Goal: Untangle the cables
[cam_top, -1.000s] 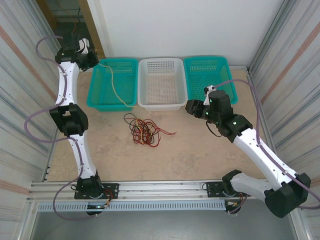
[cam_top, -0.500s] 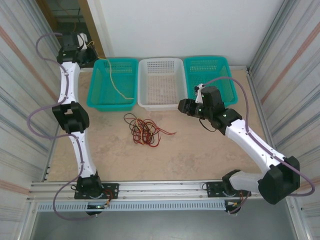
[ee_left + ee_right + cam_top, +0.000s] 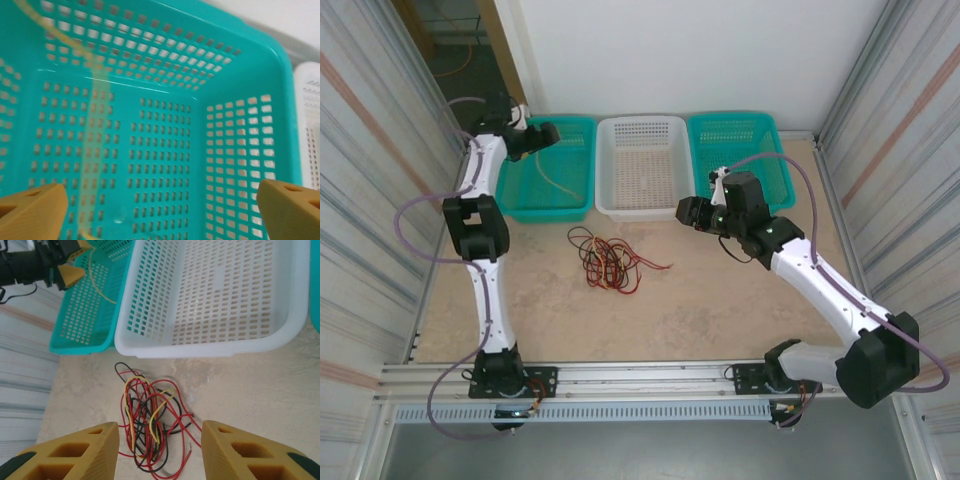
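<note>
Left gripper [image 3: 160,202] open, fingers wide apart, over teal basket [image 3: 235,130]; 1 tan cable [image 3: 95,115] runs down inside it, blurred. Right gripper [image 3: 160,450] open, to the right of red, black and yellow cable tangle [image 3: 147,415] on table [image 3: 240,390], near white basket [image 3: 200,347].

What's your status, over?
Left gripper open above teal basket, yellow cable inside. Right gripper open, aimed at cable tangle on table. No obstruction seen.

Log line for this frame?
left gripper open over left teal basket | yellow cable inside it | right gripper open to the right of tangle | tangle on table
</note>
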`<move>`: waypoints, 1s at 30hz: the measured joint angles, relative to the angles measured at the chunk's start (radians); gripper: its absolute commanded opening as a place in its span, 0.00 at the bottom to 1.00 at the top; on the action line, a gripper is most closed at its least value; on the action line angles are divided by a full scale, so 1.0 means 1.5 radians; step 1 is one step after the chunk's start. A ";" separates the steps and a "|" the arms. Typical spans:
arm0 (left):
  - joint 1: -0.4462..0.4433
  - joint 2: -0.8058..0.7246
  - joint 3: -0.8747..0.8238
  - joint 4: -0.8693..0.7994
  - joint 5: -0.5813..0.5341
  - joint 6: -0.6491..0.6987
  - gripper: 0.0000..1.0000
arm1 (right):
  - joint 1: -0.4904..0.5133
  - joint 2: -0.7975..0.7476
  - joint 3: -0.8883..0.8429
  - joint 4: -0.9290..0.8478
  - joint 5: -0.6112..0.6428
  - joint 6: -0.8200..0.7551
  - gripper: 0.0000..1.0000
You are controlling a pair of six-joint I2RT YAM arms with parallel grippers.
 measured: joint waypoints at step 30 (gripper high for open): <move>-0.346 -0.967 -0.927 0.104 -0.154 -0.033 0.40 | 0.215 0.202 0.018 -0.099 0.172 -0.025 0.51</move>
